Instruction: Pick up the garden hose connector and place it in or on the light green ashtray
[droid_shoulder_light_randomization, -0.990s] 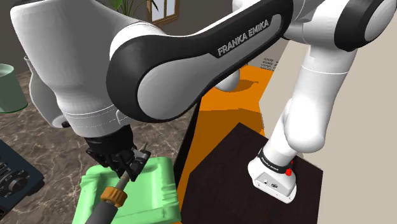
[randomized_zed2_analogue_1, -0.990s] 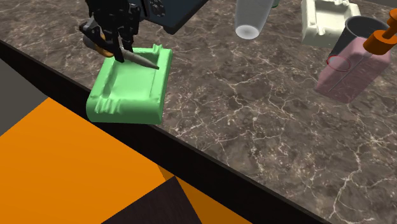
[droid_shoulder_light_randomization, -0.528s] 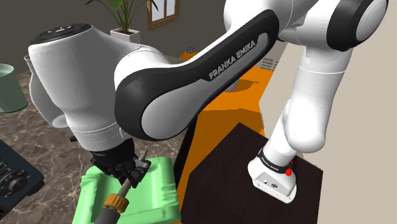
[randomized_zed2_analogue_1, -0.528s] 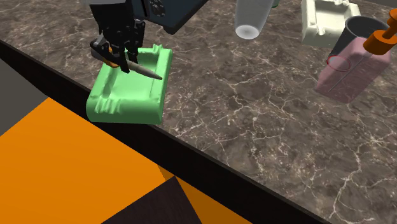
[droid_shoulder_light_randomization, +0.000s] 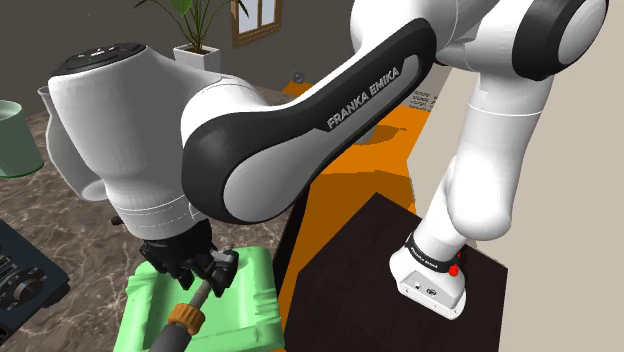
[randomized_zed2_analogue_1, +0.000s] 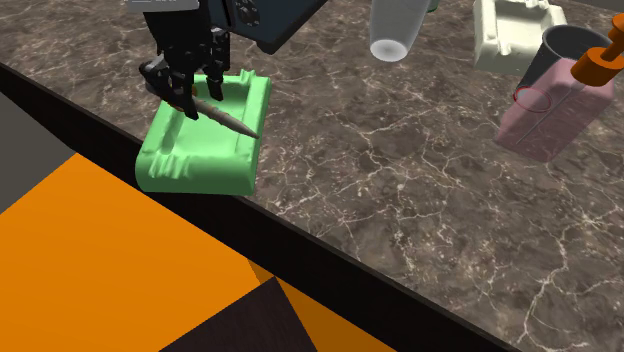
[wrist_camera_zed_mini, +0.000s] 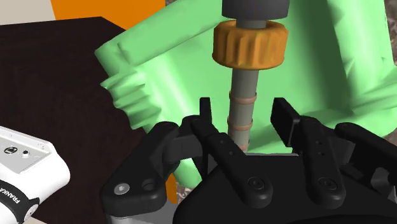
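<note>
The hose connector (wrist_camera_zed_mini: 248, 44) is a grey stem with an orange ribbed ring. It lies slanted in the bright green ashtray (randomized_zed2_analogue_1: 200, 165), its pointed tip reaching toward the tray's far rim. My gripper (wrist_camera_zed_mini: 243, 109) is open just above the tray, and its fingers stand on either side of the stem with a gap on both sides. In the shoulder view the connector (droid_shoulder_light_randomization: 187, 318) sticks out below the gripper (droid_shoulder_light_randomization: 208, 275) over the ashtray (droid_shoulder_light_randomization: 250, 300). The second exterior view shows the gripper (randomized_zed2_analogue_1: 190, 88) above the connector (randomized_zed2_analogue_1: 222, 115).
The ashtray sits at the marble counter's edge (randomized_zed2_analogue_1: 330, 250), above an orange floor. A dark device (randomized_zed2_analogue_1: 270, 20) lies just behind it. Farther along stand a clear glass (randomized_zed2_analogue_1: 395, 30), a pale tray (randomized_zed2_analogue_1: 515, 35), a grey cup (randomized_zed2_analogue_1: 570, 45) and a pink bottle (randomized_zed2_analogue_1: 555, 105).
The gripper came down over the ashtray and its fingers parted. The connector sank with it and now rests in the tray, no longer clasped.
</note>
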